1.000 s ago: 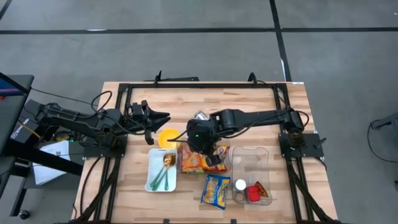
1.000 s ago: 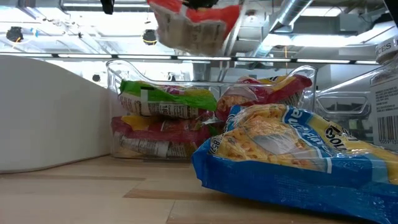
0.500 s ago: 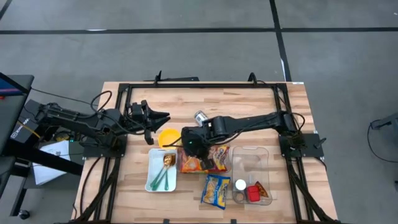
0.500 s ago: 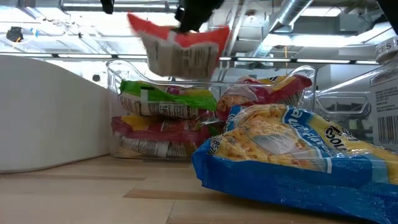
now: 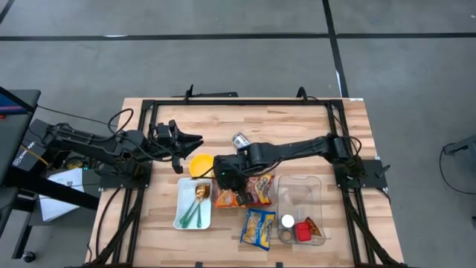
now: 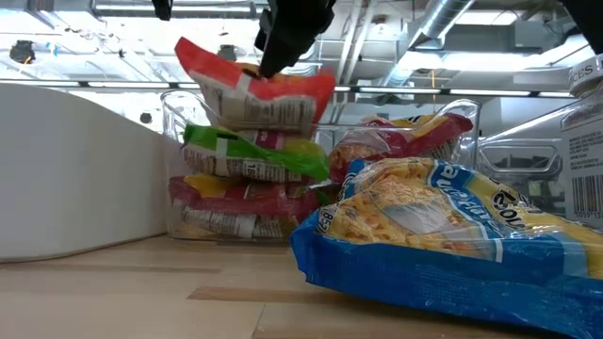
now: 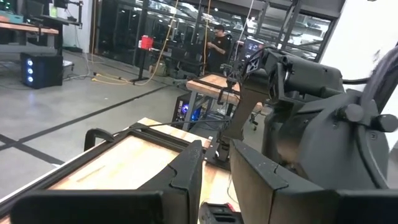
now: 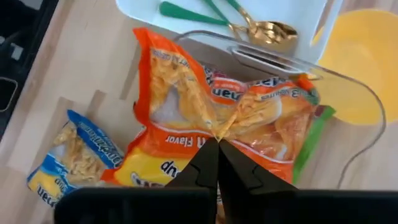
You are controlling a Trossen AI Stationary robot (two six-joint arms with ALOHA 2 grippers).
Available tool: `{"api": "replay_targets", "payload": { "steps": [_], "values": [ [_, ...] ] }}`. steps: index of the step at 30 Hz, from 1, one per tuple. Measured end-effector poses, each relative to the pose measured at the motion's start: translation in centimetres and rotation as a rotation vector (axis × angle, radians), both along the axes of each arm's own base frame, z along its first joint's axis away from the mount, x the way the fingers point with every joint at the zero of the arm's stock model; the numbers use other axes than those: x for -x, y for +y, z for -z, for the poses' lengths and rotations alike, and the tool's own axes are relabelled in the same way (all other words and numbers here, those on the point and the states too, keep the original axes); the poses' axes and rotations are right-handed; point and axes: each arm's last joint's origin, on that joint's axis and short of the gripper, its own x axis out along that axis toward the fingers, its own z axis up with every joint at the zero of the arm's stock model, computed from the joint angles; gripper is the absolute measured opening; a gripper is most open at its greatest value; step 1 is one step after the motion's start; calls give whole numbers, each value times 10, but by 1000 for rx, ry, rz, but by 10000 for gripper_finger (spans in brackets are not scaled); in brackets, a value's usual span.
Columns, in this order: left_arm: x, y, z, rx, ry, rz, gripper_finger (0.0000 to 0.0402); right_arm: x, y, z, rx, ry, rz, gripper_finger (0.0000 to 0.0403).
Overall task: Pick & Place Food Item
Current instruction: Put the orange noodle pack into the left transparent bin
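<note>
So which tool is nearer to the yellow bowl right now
The right. The right tool, pinching an orange noodle packet over the clear bin, sits just beside the yellow bowl. The left tool waits farther off, toward the table's far-left side.

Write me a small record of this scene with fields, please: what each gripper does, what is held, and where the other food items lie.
right gripper: shut on orange noodle packet
packet position: over the clear bin of packets, at the top of the stack
left gripper: holds nothing, hangs beside yellow bowl
blue noodle packet: lies on table
white tray: holds green-handled utensils
</note>
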Motion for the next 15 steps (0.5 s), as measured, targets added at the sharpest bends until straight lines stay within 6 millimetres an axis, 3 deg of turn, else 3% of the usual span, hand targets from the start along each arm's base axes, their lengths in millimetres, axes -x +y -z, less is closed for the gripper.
{"api": "replay_targets", "payload": {
  "steps": [9, 15],
  "values": [
    [0, 0, 0, 0, 2, 2, 76, 0, -10, 2, -84, 39, 41, 15],
    [0, 0, 0, -1, 2, 2, 76, -2, -13, 1, -86, 31, 106, 73]
  ]
}}
